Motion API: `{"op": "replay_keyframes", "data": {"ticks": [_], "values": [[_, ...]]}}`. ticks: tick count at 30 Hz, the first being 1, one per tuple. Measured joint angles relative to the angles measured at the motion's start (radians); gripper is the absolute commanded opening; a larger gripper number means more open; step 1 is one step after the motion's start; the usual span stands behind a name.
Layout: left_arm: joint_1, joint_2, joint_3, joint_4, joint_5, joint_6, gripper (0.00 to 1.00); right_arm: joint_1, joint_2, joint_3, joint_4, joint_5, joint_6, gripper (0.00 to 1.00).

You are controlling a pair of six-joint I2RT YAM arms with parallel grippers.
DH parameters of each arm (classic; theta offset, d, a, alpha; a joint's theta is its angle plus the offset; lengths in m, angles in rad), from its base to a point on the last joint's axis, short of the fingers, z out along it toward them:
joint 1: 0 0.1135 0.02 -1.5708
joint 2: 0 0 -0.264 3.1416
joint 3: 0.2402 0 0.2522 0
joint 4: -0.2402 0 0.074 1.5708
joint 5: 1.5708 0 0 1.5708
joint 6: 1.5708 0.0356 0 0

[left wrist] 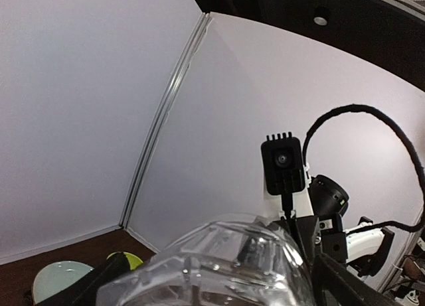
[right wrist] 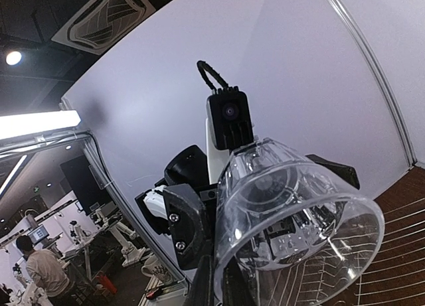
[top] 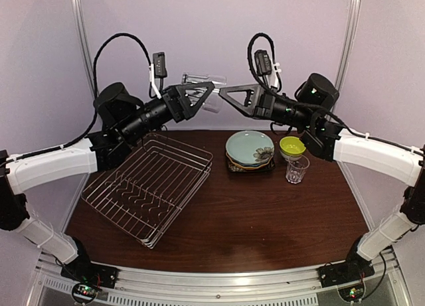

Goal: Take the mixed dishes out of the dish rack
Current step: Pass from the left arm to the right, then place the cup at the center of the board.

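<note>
A clear glass (top: 202,90) hangs in mid-air at the back, held between both grippers. My left gripper (top: 197,93) is shut round its body; the glass fills the bottom of the left wrist view (left wrist: 226,266). My right gripper (top: 223,93) is shut on its rim, which sits between my two fingers in the right wrist view (right wrist: 218,286), with the glass (right wrist: 299,226) mouth towards the camera. The silver wire dish rack (top: 149,186) stands empty at the left. A stack of plates (top: 249,150), pale teal on top, a lime-green bowl (top: 292,147) and a second clear glass (top: 297,168) stand at the right.
The teal plate (left wrist: 60,279) and lime-green bowl (left wrist: 129,258) show low in the left wrist view. The rack's wires (right wrist: 398,266) show below the glass in the right wrist view. Pale walls close the back and sides.
</note>
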Motion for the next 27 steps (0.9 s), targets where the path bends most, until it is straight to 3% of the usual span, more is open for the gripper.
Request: {"op": "replay_keyframes", "data": {"ticks": [10, 20, 27], "values": [[0.0, -0.085, -0.049, -0.066, -0.08, 0.071, 0.97, -0.055, -0.063, 0.01, -0.171, 0.003, -0.054, 0.0], [0.004, -0.126, -0.064, -0.173, -0.158, 0.125, 0.97, -0.245, -0.156, 0.097, -0.609, 0.018, -0.267, 0.0], [0.005, -0.13, -0.074, -0.22, -0.183, 0.138, 0.97, -0.346, -0.158, 0.183, -1.003, 0.109, -0.478, 0.0]]}}
